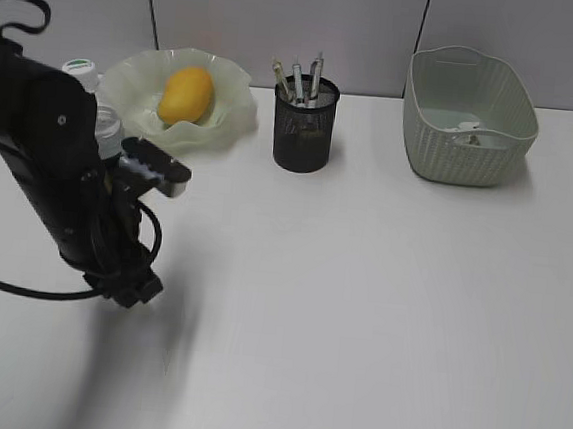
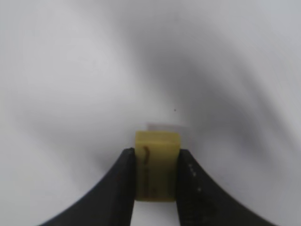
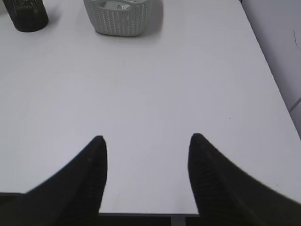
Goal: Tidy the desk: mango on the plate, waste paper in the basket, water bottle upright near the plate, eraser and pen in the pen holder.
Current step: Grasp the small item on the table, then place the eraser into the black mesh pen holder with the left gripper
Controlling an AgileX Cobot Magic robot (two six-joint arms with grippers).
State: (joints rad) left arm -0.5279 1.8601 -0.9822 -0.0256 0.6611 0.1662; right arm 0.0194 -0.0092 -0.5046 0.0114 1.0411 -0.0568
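White desk (image 1: 359, 301), grey panel wall behind its far edge.

Done, as far as I can judge:
- mango (image 1: 187, 94) sits in the plate (image 1: 138, 76), far-left part of the desk.
- waste paper (image 1: 471, 137) looks to be in the basket (image 1: 468, 118) at the far-right; small pale wad on the tub floor, hard to make out.
- pens (image 1: 296, 83) stand in the pen holder (image 1: 304, 124), far edge, between plate and basket.
- water bottle (image 1: 80, 71) appears upright just beside the plate's left rim, white cap showing; body mostly hidden behind the left arm. The clear shape next to the cap seems to be part of the same bottle.

In progress: eraser (image 2: 157, 165). Left wrist view shows the left gripper (image 2: 156, 188) pinched narrow on the yellowish block, both jaws touching its sides, white surface blurred behind it. Whether it's off the desk or resting on it: can't tell. In the exterior view the arm is over the left side of the desk, nearer the front than the plate; the eraser isn't visible there.

Right gripper (image 3: 146, 146) is idle: jaws wide apart, nothing between them, hovering over the near right part of the desk.

Left to do: carry the eraser to the holder and drop it between the pens. The gap among them looks tight.
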